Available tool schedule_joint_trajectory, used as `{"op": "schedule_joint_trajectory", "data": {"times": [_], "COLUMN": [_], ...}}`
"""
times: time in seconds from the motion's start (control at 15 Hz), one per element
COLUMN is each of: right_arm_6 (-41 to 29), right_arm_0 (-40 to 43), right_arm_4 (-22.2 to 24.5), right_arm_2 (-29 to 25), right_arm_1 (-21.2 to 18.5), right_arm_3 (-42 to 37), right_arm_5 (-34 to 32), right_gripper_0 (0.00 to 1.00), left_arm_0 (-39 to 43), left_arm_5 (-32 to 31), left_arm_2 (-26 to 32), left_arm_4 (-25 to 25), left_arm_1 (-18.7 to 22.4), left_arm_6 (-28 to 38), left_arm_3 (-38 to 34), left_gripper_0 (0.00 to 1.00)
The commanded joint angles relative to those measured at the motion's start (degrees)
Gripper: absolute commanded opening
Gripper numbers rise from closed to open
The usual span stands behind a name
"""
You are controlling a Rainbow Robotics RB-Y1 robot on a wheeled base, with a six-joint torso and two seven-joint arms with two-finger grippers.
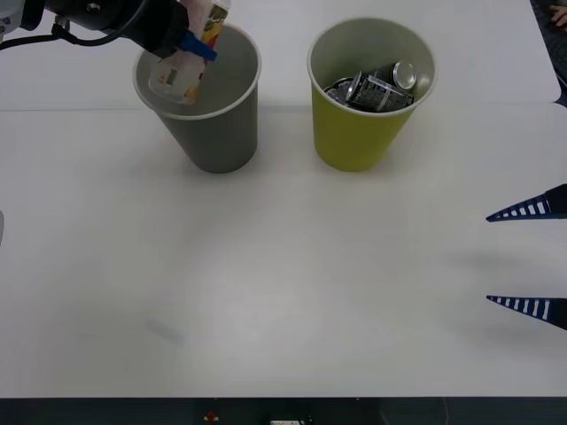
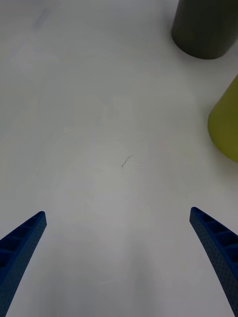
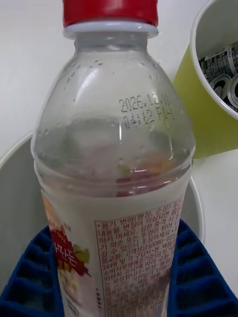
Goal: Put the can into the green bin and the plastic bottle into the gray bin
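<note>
My left gripper (image 1: 190,46) is opening around the plastic bottle (image 1: 182,75), a clear one with a red cap and a printed white label. It still has the bottle tilted over the mouth of the gray bin (image 1: 218,137), with the bottle's base down inside the rim. In the left wrist view the bottle (image 3: 114,148) sits between the blue fingers (image 3: 29,282), above the gray bin's inside (image 3: 15,208). Several cans lie inside the green bin (image 1: 354,137), one with its shiny end up. My right gripper (image 1: 489,257) stands open at the table's right edge.
The two bins stand side by side at the back of the white table, gray to the left and green to the right. From the right wrist, the gray bin (image 2: 203,25) and green bin (image 2: 225,124) stand beyond the open right gripper (image 2: 118,213), with bare tabletop between.
</note>
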Motion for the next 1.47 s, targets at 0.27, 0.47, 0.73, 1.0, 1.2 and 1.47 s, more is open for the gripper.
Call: {"op": "schedule_joint_trajectory", "data": {"times": [0.27, 0.47, 0.73, 1.0, 1.2, 1.47], "right_arm_6": [0.0, 0.0, 0.0, 0.0, 0.0, 0.0], "right_arm_0": [0.0, 0.0, 0.0, 0.0, 0.0, 0.0], "right_arm_4": [0.0, 0.0, 0.0, 0.0, 0.0, 0.0], "right_arm_2": [0.0, 0.0, 0.0, 0.0, 0.0, 0.0], "right_arm_1": [0.0, 0.0, 0.0, 0.0, 0.0, 0.0], "right_arm_3": [0.0, 0.0, 0.0, 0.0, 0.0, 0.0], "right_arm_5": [0.0, 0.0, 0.0, 0.0, 0.0, 0.0], "right_gripper_0": [1.0, 1.0, 1.0, 1.0, 1.0, 1.0], "left_arm_0": [0.0, 0.09, 3.43, 8.88, 14.15, 22.41], "left_arm_5": [0.02, 0.02, 0.02, 2.22, 5.82, 10.57], "left_arm_2": [0.35, 1.32, 4.57, 5.8, 5.8, 7.21], "left_arm_4": [1.81, 4.0, 12.0, 19.91, 22.64, 24.92], "left_arm_1": [0.07, 1.04, 3.85, 7.54, 10.18, 13.25], "left_arm_6": [-0.78, -5.0, -10.45, -13.27, -14.94, -16.34], "left_arm_3": [-0.06, -0.06, -0.59, -5.16, -11.4, -20.1], "left_gripper_0": [1.0, 1.0, 1.0, 1.0, 1.0, 1.0]}}
